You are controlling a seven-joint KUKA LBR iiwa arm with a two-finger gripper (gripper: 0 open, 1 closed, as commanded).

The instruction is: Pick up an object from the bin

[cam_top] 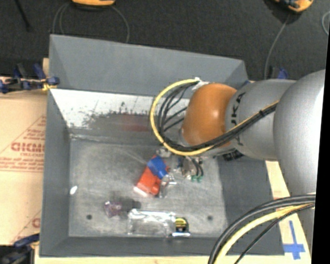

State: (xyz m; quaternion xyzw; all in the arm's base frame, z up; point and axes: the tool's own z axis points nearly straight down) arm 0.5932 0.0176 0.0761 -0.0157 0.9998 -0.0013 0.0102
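Note:
My gripper (pixel 173 170) hangs low over the middle of the bin, under the arm's orange cover. Right at its left side lies an orange-red block (pixel 147 182) with a blue piece (pixel 157 167) on its upper end. The gripper touches or nearly touches that blue piece; which of the two is hidden from me. A small green thing (pixel 196 177) lies just to the right of the gripper.
A clear plastic packet (pixel 152 221) with a yellow and black item (pixel 180 225) at its right end lies along the bin's near wall. A small purple thing (pixel 113 209) sits to its left. The arm and its cables cover the bin's right back part.

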